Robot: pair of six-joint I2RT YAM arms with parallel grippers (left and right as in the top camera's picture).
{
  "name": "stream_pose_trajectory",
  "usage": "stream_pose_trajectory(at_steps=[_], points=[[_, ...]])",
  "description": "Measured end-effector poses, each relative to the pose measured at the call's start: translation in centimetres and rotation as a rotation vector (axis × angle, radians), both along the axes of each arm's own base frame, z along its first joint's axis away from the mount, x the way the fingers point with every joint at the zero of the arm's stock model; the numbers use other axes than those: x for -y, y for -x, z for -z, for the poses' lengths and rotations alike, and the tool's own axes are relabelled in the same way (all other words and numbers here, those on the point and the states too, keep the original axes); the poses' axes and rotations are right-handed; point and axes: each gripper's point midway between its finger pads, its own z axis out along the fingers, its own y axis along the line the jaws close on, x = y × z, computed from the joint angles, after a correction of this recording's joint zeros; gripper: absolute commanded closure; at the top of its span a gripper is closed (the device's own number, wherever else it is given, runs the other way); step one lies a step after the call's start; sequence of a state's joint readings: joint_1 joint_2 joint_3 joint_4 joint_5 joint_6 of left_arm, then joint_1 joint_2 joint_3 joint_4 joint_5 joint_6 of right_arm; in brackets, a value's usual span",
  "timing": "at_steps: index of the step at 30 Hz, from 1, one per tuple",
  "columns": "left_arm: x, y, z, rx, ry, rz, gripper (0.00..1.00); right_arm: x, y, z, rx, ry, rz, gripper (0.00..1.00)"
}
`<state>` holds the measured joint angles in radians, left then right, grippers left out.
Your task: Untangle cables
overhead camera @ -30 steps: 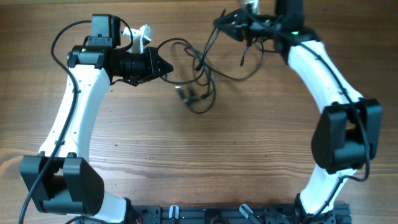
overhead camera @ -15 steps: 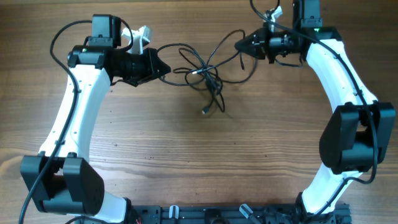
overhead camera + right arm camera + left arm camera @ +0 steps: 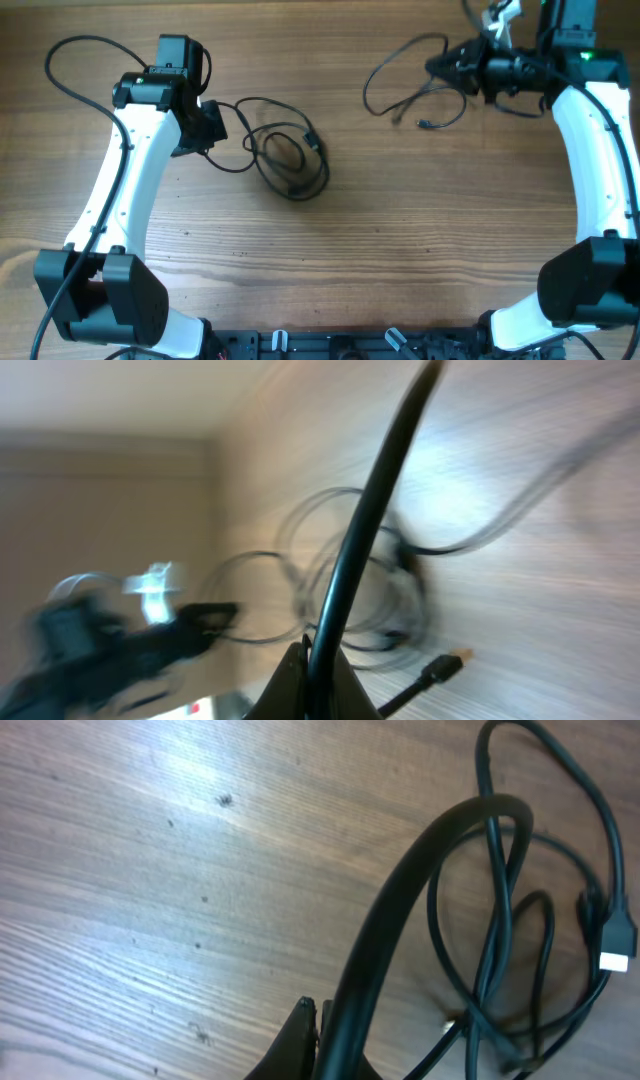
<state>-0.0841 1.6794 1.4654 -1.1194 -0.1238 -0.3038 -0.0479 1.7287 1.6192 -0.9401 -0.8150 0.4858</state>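
Note:
One group of thin black cables lies on the wooden table; another cable hangs in the air. A coiled bundle [image 3: 290,165] with a plug end sits left of centre, and one strand runs to my left gripper [image 3: 208,128], which is shut on it. In the left wrist view the held strand [image 3: 400,910] rises from the jaws [image 3: 322,1020], with loops and a metal-tipped plug [image 3: 618,942] beyond. My right gripper [image 3: 452,68] at the far right is shut on a separate looped cable [image 3: 400,85]. In the right wrist view, blurred, this cable [image 3: 370,510] passes through the jaws [image 3: 312,660], its plug [image 3: 445,665] nearby.
The wooden table top [image 3: 400,240] spreads between the arms. The left arm's own thick black wire [image 3: 70,60] loops at the far left. The arm bases stand at the near edge on both sides.
The right gripper moved right and pulled one cable free of the tangle. The left gripper moved left and down with the remaining bundle, which now lies as a separate coil.

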Motion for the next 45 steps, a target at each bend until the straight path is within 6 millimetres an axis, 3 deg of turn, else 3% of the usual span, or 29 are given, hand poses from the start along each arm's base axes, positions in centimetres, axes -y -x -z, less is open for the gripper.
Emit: stream_pose_trajectory(at_steps=[4, 5, 10, 16, 17, 20, 24, 27, 36, 42, 45], points=[[-0.1, -0.5, -0.1, 0.023, -0.003, -0.005, 0.96, 2.8, 1.1, 4.0, -0.087, 0.299, 0.067, 0.83], [0.0, -0.7, -0.2, 0.029, -0.002, -0.007, 0.96, 4.4, 1.0, 5.1, -0.095, 0.426, 0.104, 0.8], [0.4, -1.2, -0.3, 0.053, 0.021, -0.005, 0.96, 7.8, -0.5, 7.8, -0.113, 0.654, 0.182, 0.78], [0.5, -1.3, -0.3, 0.056, 0.031, -0.002, 0.96, 9.1, -4.1, 12.9, -0.103, 0.745, 0.167, 0.56], [0.5, -1.3, -0.3, 0.056, 0.031, -0.002, 0.96, 9.1, -4.3, 13.5, -0.104, 0.753, 0.149, 0.48], [0.5, -1.3, -0.3, 0.056, 0.031, -0.002, 0.96, 9.1, -4.4, 14.4, -0.087, 0.782, 0.079, 0.31], [0.5, -1.4, -0.3, 0.059, 0.031, -0.002, 0.96, 9.4, -4.0, 14.5, -0.087, 0.773, 0.035, 0.28], [0.6, -1.5, -0.4, 0.064, 0.032, -0.002, 0.96, 8.6, -2.8, 14.7, -0.127, 0.696, -0.005, 0.28], [0.6, -1.7, -0.4, 0.072, 0.035, -0.001, 0.96, 2.1, 0.6, 14.6, -0.241, 0.51, -0.104, 0.29], [0.6, -1.7, -0.4, 0.072, 0.035, -0.001, 0.96, -2.0, 2.4, 14.9, -0.249, 0.566, -0.204, 0.45], [0.6, -1.7, -0.4, 0.072, 0.035, -0.001, 0.96, -2.2, 3.3, 15.7, -0.268, 0.653, -0.205, 0.51]])
